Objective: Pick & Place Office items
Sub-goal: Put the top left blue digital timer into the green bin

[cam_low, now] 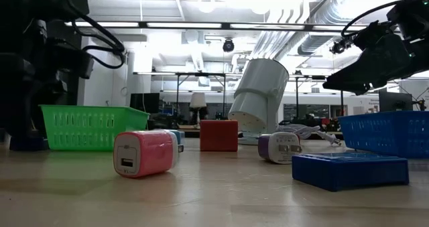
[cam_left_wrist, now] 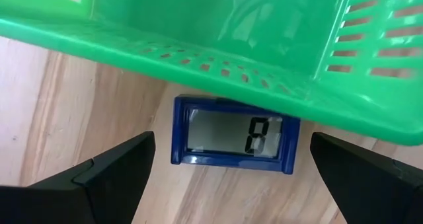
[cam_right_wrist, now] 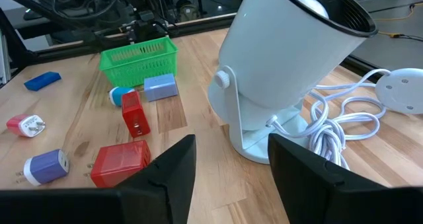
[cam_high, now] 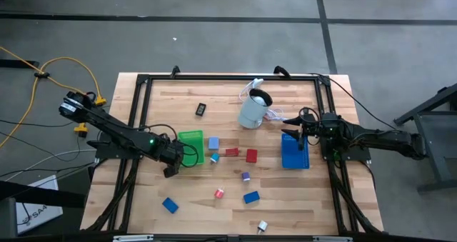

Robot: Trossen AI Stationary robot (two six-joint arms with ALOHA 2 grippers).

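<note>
Small office items lie scattered on the wooden table: a light blue block, two red pieces, a purple one, a pink one, blue ones, a black one and a white one. My left gripper is low at the green tray's near left corner, open. In its wrist view the left gripper stands with a finger on either side of a small blue piece with a display, which lies flat against the tray's wall. My right gripper hangs open over the blue tray.
A pale cylindrical appliance stands tilted at the table's far middle, its white cord coiled beside it, just ahead of my right gripper. A pink charger and a flat blue box lie near the front edge. A black frame borders the table.
</note>
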